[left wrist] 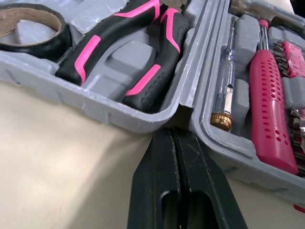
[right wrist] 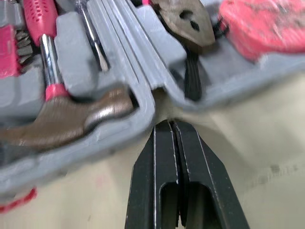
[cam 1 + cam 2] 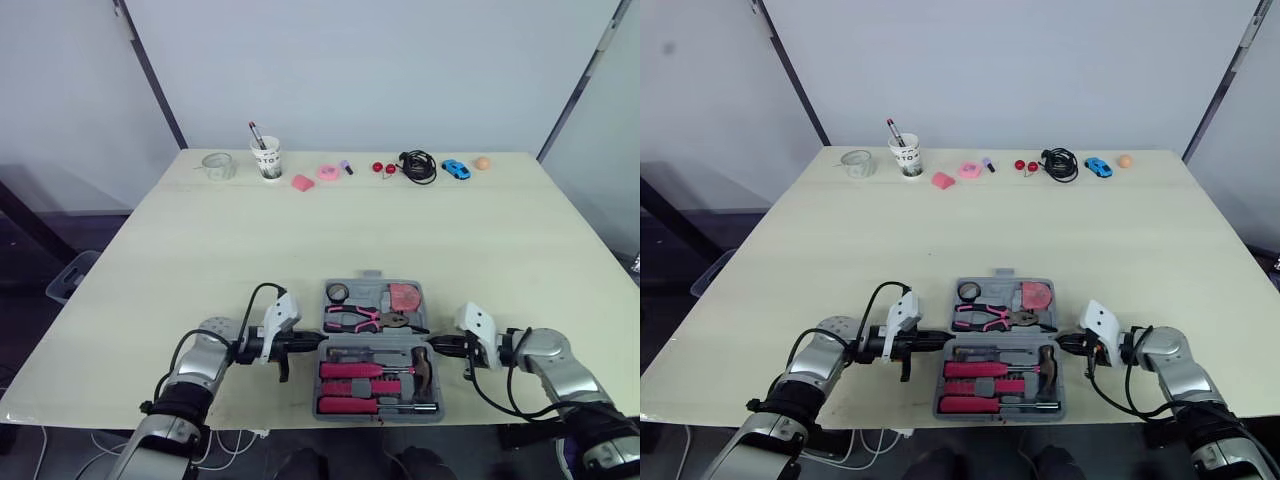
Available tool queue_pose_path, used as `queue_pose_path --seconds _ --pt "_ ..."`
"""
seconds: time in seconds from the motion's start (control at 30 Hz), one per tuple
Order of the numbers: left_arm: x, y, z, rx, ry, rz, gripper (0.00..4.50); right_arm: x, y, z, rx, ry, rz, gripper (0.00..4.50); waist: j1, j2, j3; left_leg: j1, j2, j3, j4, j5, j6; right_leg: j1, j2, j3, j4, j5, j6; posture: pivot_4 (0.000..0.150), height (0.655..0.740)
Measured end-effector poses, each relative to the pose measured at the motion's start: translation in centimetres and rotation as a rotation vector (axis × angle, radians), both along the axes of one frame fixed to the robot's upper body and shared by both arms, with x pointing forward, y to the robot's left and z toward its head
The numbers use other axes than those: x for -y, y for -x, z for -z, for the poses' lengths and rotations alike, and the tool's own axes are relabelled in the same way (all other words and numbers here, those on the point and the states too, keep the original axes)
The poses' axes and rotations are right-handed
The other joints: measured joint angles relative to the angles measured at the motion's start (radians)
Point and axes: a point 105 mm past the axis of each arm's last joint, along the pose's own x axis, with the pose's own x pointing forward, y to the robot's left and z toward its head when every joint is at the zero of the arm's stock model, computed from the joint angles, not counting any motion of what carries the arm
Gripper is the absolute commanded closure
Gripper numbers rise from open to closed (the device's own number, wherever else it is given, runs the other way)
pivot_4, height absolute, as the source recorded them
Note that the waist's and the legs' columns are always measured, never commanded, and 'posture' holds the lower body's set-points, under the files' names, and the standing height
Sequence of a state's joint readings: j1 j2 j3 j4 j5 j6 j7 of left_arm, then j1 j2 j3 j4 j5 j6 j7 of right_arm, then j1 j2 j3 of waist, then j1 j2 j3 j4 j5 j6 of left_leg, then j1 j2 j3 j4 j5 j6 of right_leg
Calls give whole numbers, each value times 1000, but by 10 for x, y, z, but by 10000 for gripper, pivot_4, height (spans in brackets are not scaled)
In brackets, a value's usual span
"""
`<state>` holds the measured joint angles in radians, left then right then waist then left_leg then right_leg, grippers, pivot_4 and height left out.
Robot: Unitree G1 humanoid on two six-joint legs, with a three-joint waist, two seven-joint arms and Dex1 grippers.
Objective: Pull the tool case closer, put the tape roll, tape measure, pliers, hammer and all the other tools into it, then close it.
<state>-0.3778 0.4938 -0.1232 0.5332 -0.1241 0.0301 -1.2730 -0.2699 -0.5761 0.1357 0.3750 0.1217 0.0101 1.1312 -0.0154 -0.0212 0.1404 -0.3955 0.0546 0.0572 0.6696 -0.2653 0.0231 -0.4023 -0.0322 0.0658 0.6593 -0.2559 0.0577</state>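
Observation:
The grey tool case (image 3: 374, 285) lies open near the table's front edge. Its far half holds the black tape roll (image 3: 338, 292), the red tape measure (image 3: 404, 296) and the pink-handled pliers (image 3: 354, 319). The near half holds the hammer (image 3: 421, 366), a pink-handled screwdriver (image 1: 272, 109) and other tools. My left gripper (image 3: 318, 342) is shut, its tip at the hinge on the case's left side. My right gripper (image 3: 433, 343) is shut too, its tip at the hinge on the right side. Nothing sits between either pair of fingers.
Along the table's far edge stand a clear glass (image 3: 218, 165), a paper cup with pens (image 3: 267, 157), pink items (image 3: 314, 176), a black cable (image 3: 418, 165), a blue toy car (image 3: 456, 169) and an orange ball (image 3: 482, 162). The table's front edge runs just below the case.

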Motion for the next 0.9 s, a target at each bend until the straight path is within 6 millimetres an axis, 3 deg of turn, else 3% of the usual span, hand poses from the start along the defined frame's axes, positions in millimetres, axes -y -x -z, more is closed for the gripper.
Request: queue_pose_path --seconds 0.17,0.23,0.4,0.6,0.9 --pt "-26 -2 -11 44 40 -98 45000 25 -2 -15 3 -33 57 44897 0 0 0 0 1 0 0 0 0 -1 0 0 0 0 0 1500 7400" --pt "-25 -1 -24 80 83 -92 45000 27 -3 -17 -25 -72 85 44897 0 0 0 -1 1 0 0 0 0 -1 0 0 0 0 0 1500 7400" --pt "-7 12 -47 122 161 0 45000 30 -16 -28 -63 -146 158 28983 1 0 1 -1 0 1 0 0 0 -1 -1 0 0 0 0 1500 7400" --pt "24 36 -46 65 147 165 45000 9 -41 -51 -209 -325 235 1568 -1 0 1 -1 1 0 0 0 0 -1 0 0 0 0 0 1500 7400" --pt "40 56 -27 -61 81 286 45000 -9 -64 -45 -391 -330 288 478 1 0 2 -2 0 1 0 0 0 -1 0 0 -1 0 0 1500 7400"
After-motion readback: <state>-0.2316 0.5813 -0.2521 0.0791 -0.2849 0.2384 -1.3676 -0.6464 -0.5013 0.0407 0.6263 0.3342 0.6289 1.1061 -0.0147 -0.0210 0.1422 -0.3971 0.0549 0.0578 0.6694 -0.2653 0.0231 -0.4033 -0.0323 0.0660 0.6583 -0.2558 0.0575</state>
